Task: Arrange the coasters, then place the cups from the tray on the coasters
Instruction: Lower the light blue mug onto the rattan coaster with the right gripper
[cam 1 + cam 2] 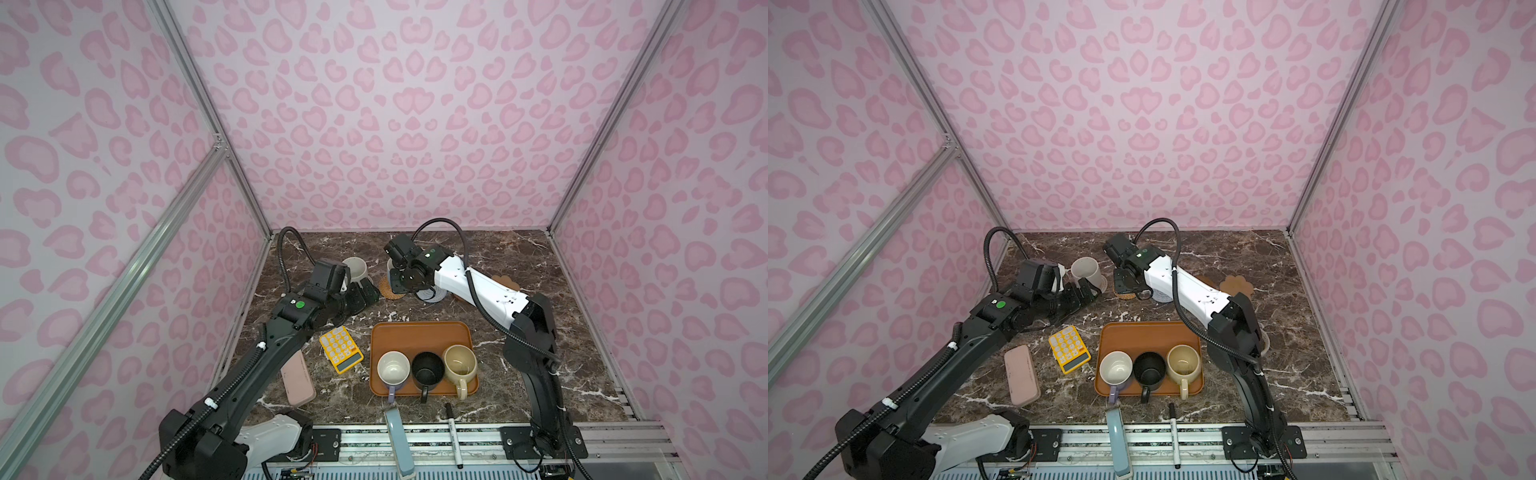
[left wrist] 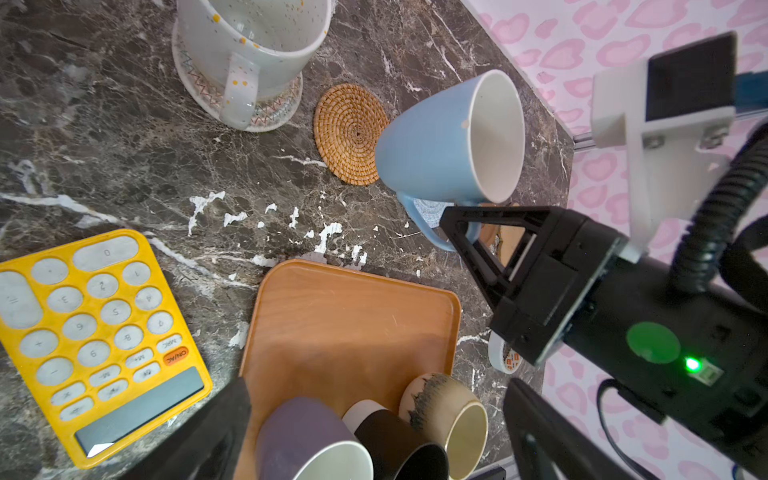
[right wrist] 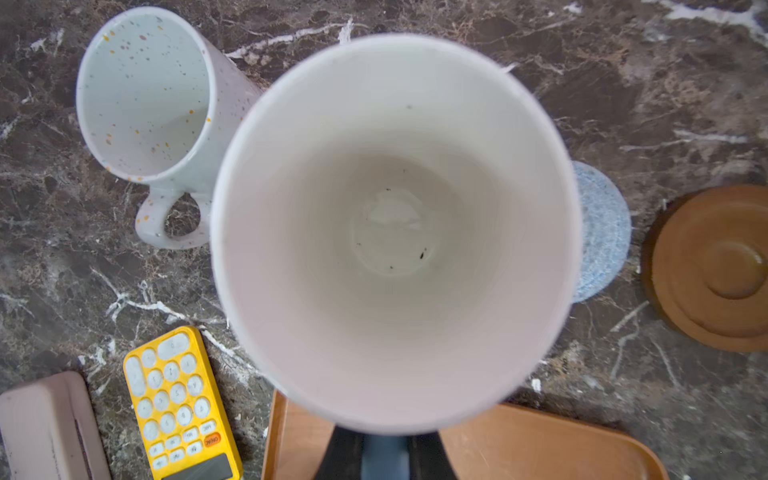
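My right gripper (image 3: 382, 455) is shut on the handle of the light blue cup (image 2: 449, 141). The cup hangs tilted beside the tan rattan coaster (image 2: 349, 133), its handle over the grey-blue coaster (image 2: 430, 208). The speckled white cup (image 2: 249, 41) stands on the beige woven coaster (image 2: 274, 114). My left gripper (image 1: 362, 297) is open and empty, just in front of that cup. On the tray (image 1: 419, 332) stand the lavender cup (image 1: 392, 368), the black cup (image 1: 428, 368) and the cream cup (image 1: 459, 363). The brown disc (image 3: 715, 266) and paw coaster (image 1: 1236, 286) lie to the right.
A yellow calculator (image 1: 340, 349) and a pink case (image 1: 297, 380) lie left of the tray. A tape ring (image 2: 503, 353) sits by the right arm. A black marker (image 1: 453, 432) and a blue tool (image 1: 397, 436) lie at the front edge. Pink walls enclose three sides.
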